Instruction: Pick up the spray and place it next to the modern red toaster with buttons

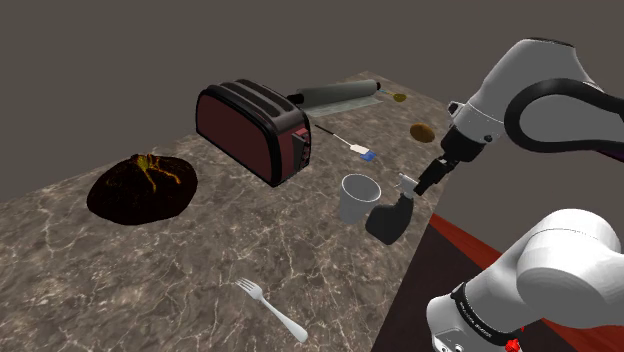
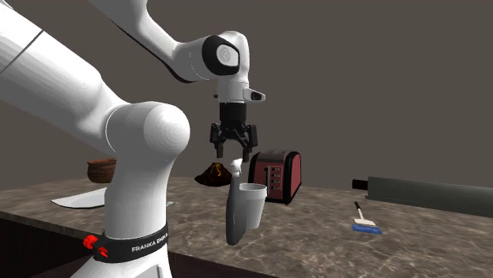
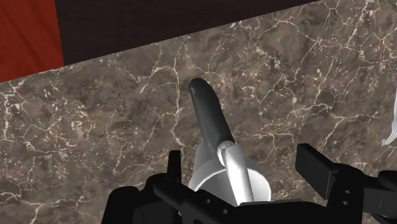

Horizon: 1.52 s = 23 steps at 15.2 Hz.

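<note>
The spray [image 1: 387,219] is a dark grey bottle with a pale neck, standing at the counter's near edge beside a white cup [image 1: 358,197]. My gripper [image 1: 424,178] hovers just above its top, open. In the second exterior view the fingers [image 2: 218,144] straddle the spray's white head, and the spray [image 2: 232,209] stands just in front of the cup [image 2: 253,204]. Through the wrist view the spray [image 3: 210,118] runs away from the gripper [image 3: 242,158], whose fingers stand wide apart and do not touch it. The dark red toaster [image 1: 250,130] with buttons on its end sits farther back on the counter [image 1: 200,270].
A dark model volcano [image 1: 140,187] lies at the shoulder view's left and a fork [image 1: 272,310] near the front. A grey cylinder [image 1: 335,97] lies behind the toaster, a small brush [image 1: 352,146] beside it. Red floor [image 1: 470,240] shows past the counter edge.
</note>
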{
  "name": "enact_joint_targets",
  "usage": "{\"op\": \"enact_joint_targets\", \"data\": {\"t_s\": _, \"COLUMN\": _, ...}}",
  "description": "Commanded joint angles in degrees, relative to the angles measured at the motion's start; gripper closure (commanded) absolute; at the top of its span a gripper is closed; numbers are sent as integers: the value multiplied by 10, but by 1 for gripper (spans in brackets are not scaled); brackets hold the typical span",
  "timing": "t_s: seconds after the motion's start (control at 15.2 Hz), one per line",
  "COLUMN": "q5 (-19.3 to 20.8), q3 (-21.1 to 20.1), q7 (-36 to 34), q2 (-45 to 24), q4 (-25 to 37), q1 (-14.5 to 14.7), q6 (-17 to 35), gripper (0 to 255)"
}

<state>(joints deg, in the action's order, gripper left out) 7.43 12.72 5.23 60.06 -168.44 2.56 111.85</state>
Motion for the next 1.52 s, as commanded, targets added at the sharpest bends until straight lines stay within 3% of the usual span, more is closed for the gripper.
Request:
{"op": "enact_joint_targets", "data": {"t_s": 0.0, "q5": 2, "q3": 2, "q7": 1, "q2": -4, "q4": -14, "q1": 0, "q6": 17, "gripper": 0}}
{"op": "enact_joint_targets", "data": {"t_s": 0.26, "q5": 7, "q3": 8, "q7": 1, "q2": -22, "q4": -42, "q1": -2, "q6": 64, "gripper": 0}}
{"op": "enact_joint_targets", "data": {"t_s": 0.79, "q5": 7, "q3": 8, "q7": 1, "q2": -22, "q4": -42, "q1": -2, "q6": 63, "gripper": 0}}
{"op": "enact_joint_targets", "data": {"t_s": 0.86, "q5": 7, "q3": 8, "q7": 1, "q2": -22, "q4": -42, "q1": -2, "q6": 63, "gripper": 255}}
{"op": "enact_joint_targets", "data": {"t_s": 1.45, "q5": 7, "q3": 8, "q7": 1, "q2": -22, "q4": -42, "q1": -1, "q6": 64, "gripper": 255}}
